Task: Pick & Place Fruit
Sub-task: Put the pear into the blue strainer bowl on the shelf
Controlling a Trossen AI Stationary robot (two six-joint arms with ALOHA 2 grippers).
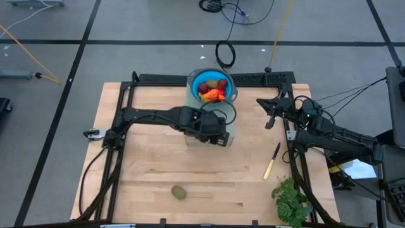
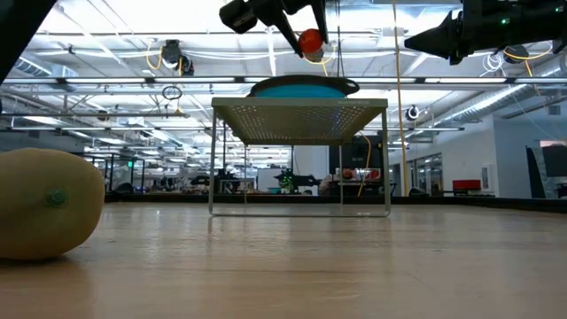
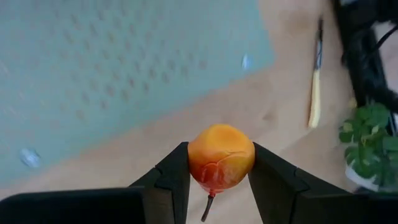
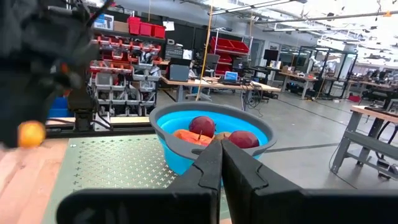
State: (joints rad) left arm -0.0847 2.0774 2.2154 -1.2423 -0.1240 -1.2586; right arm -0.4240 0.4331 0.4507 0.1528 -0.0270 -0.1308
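A small orange-red fruit (image 3: 221, 157) with a dark stem sits between the fingers of my left gripper (image 3: 219, 177). That gripper (image 1: 218, 135) hovers above the near part of a perforated grey-green stand (image 2: 299, 113). A blue bowl (image 1: 212, 85) holding red and orange fruits rests on the stand's far part. A brownish-green oval fruit (image 1: 180, 192) lies on the table near its front edge. My right gripper (image 4: 221, 155) is shut and holds nothing, raised at the table's right side (image 1: 269, 119). My left gripper pinches the orange-red fruit's two opposite sides (image 3: 194, 163) between its two fingers (image 3: 171, 180). The fingers slant downward from above. The fruit is lifted clear, above the stand, and its stem (image 3: 209, 207) points back toward the wrist.
A yellow-handled knife (image 1: 272, 160) lies on the table to the right of the stand. A leafy green bunch (image 1: 291, 201) sits at the near right corner. Black frame rails (image 1: 120, 120) run along the table's left and right sides.
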